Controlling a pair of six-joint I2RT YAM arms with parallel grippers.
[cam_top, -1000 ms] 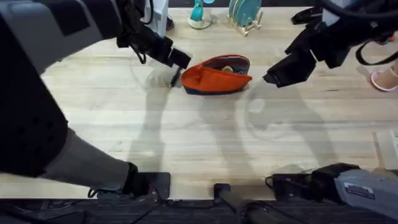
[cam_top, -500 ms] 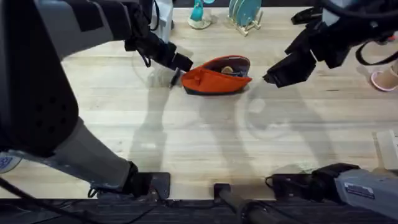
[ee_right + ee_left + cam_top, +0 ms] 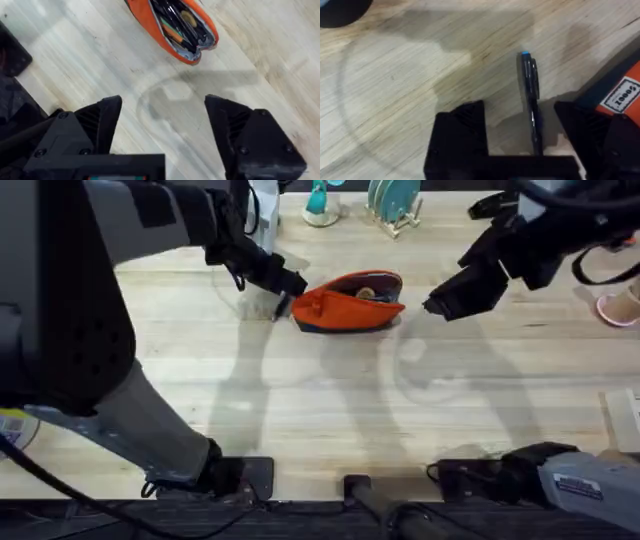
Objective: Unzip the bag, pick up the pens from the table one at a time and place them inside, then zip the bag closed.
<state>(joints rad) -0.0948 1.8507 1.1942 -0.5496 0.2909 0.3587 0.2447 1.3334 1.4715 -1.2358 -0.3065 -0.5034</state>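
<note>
Keep your left gripper [image 3: 512,137] spread astride the pen [image 3: 530,95] lying on the table [image 3: 330,400] beside the unzipped bag [image 3: 347,304], while your right gripper [image 3: 162,125], also spread, hovers clear, leaving room.

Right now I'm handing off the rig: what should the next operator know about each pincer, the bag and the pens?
Left pincer: open, straddling a pen lying on the table just beside the bag; not yet gripped.
Right pincer: open, empty, hovering off the bag's other end.
Done: bag unzipped, with pens and other items already inside.
Left: grasp this pen, put it in, zip closed.
</note>
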